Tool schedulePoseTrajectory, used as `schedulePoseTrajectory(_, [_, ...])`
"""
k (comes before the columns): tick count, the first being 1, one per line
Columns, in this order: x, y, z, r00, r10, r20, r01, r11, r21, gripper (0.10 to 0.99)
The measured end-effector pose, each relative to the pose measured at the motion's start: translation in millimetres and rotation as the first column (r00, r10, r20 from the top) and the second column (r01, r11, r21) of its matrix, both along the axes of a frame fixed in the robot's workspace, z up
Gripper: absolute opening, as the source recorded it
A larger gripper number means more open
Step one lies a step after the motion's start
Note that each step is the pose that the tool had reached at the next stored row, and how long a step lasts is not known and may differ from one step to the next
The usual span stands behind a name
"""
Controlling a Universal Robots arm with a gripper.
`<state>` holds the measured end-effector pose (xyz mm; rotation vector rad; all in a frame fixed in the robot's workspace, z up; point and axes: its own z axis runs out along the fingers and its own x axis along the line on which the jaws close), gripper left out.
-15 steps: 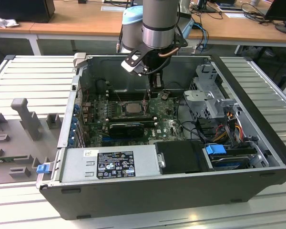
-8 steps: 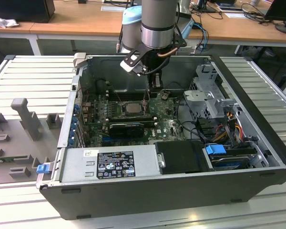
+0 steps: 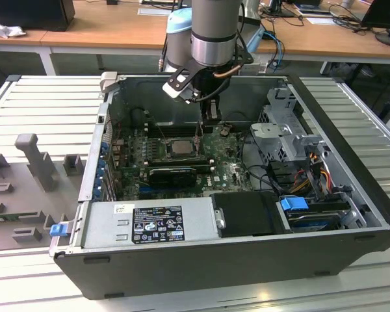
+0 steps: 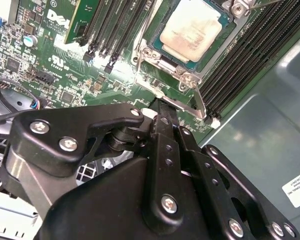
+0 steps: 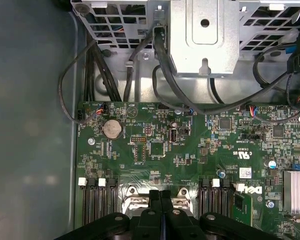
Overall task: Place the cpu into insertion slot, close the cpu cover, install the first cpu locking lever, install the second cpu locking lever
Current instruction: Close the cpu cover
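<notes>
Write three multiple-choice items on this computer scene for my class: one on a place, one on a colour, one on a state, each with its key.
1. Where does the cpu lie?
A. On the floor
B. In the insertion slot
C. On top of a keyboard

2. What colour is the circuit board?
A. Red
B. White
C. Green

3. How is the claw set?
A. Shut
B. Wide open
C. Gripping a cable

Key:
1 B: in the second wrist view the silver chip sits inside the slot's metal rim.
2 C: green shows around the slot in both wrist views.
3 A: in the first wrist view its tips meet with no gap and nothing between them.
</notes>
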<state>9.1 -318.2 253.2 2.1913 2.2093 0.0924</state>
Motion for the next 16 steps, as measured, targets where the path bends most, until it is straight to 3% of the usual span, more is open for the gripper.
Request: schedulePoseTrajectory(16, [-4.2,0.0,0.0,1.0,0.0,0.0,0.0,1.0,0.0,0.106])
